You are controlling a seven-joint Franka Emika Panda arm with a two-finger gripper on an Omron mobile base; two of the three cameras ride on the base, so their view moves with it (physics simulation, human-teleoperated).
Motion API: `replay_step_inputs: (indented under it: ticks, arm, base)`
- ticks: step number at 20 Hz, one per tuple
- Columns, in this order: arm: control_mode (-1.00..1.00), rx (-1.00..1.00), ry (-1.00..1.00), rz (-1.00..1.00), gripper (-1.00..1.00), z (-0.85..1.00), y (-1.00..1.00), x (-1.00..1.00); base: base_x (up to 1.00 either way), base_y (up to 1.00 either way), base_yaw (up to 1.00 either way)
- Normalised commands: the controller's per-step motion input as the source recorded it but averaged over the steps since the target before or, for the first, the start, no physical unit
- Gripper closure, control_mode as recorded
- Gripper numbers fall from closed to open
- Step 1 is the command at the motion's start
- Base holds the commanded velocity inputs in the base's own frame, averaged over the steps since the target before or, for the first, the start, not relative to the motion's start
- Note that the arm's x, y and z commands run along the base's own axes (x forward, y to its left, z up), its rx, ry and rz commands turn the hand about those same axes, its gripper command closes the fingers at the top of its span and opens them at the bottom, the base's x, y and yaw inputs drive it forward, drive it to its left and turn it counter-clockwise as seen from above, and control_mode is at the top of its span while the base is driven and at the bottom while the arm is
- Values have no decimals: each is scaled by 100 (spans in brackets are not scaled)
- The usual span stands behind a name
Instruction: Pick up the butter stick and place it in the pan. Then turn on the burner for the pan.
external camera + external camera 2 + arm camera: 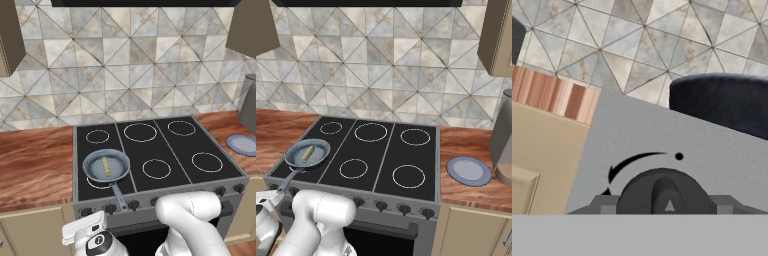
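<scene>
We see the butter stick point(106, 166) lying in the pan point(94, 171), so we judge the first half of the task done. The pan sits on the front-left burner point(92, 183) of the stove point(170, 145), its handle point(118, 196) pointing out over the front edge toward the knobs. From the right base view the butter point(307, 154) rests a little off the middle of the bowl, flat and untouched by anything.

What is left is the burner. The hand view looks straight at the stove's front panel, with one dark knob point(664, 192) close ahead and low in the frame — an arc-shaped arrow and a dot are printed just above it. We take this as the knob for the pan's burner, though the pictures alone cannot confirm which ring it drives. The pan's dark underside point(722, 102) hangs over the panel's top edge at upper right.

The gripper point(664, 212) is right at the knob, its tips point(607, 206) showing on either side of it — whether they pinch it or just bracket it we cannot tell. No ring glows, so we judge the burner not yet on.
</scene>
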Motion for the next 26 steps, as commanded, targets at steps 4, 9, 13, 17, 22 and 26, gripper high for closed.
replay_step_inputs:
  ticks: [4,9,13,17,22,26]
  arm:
    - [-100,-25,5,9,100,0,0,24]
    - [-100,-29,6,8,100,-3,0,25]
    - [-100,-34,6,6,100,-9,0,22]
    - [-100,-36,5,7,100,-14,0,23]
    - [-100,-18,4,2,100,-4,0,18]
    - [-100,-1,0,1,100,0,0,0]
  base:
    - [0,0,0]
    - [0,0,0]
    - [0,0,0]
    - [0,0,0]
    - [0,0,0]
    - [0,0,0]
